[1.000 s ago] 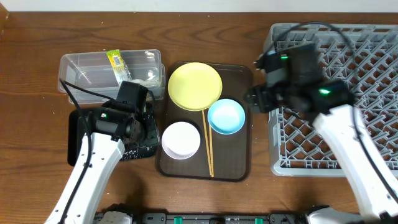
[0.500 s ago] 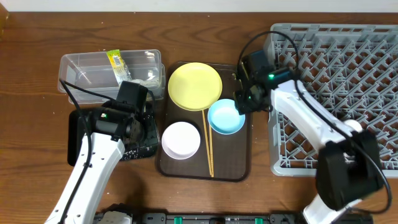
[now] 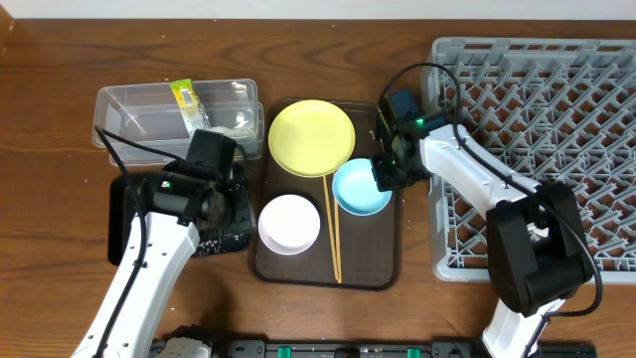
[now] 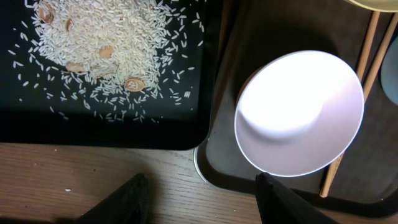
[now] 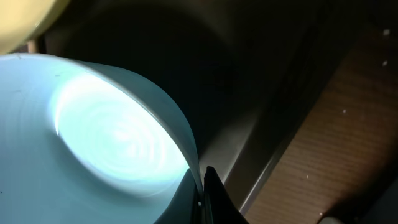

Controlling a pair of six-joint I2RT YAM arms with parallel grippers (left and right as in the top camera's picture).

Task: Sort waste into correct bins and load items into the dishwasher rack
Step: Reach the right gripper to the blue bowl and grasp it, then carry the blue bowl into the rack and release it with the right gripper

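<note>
On the brown serving tray, the rim of the light blue bowl is pinched on its right side by my right gripper, which is shut on it. The yellow plate, white bowl and chopsticks lie on the same tray. My left gripper hangs open between the white bowl and the black tray, holding nothing. Rice leftovers lie in the black tray. The yellow-green wrapper sits in the clear tub.
The grey dishwasher rack fills the right side, its left wall close beside my right arm. The brown serving tray lies between the rack and the bins. Bare wooden table shows along the front edge.
My right arm has come off the rack down to the blue bowl, and its jaws have shut on the rim. The left arm has not moved.
</note>
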